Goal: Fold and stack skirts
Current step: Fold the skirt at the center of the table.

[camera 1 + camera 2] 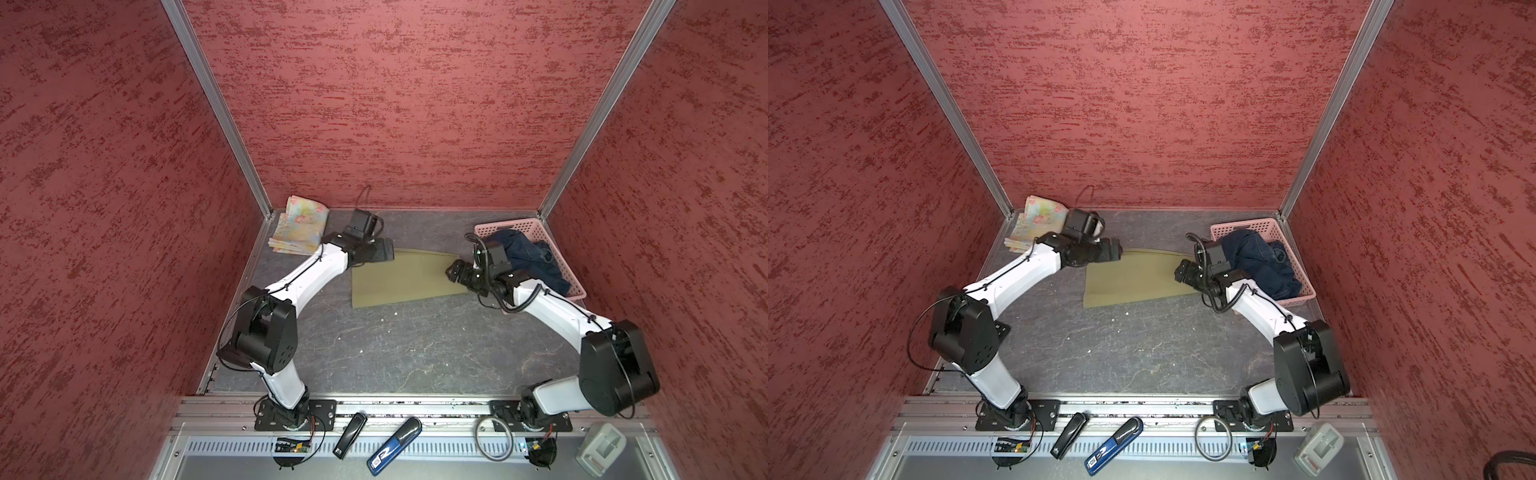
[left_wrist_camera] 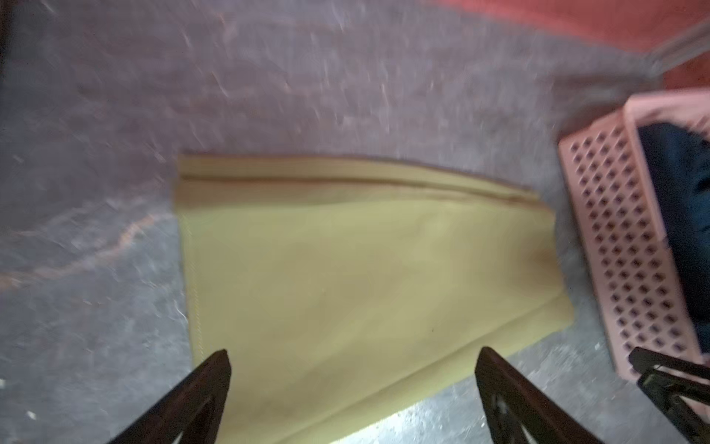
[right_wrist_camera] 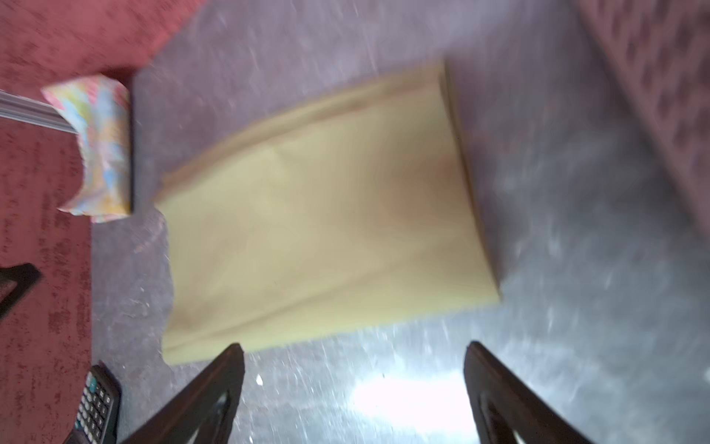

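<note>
On a grey tabletop (image 1: 415, 353), the olive-green skirt (image 1: 407, 278) was laid flat between left gripper (image 2: 353, 350) and right gripper (image 3: 354, 344), both spread and empty. The folded floral skirt (image 1: 299, 226) was placed to its left, and the denim skirt (image 1: 528, 253) was heaped in a pink basket (image 1: 511, 227) to its right.

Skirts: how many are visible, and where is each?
3. The floral skirt lies folded in the far left corner; the olive skirt lies flat in the middle; the denim skirt is bunched in the pink basket, which might hide more.

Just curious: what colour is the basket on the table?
Pink basket, clearest in a top view.
</note>
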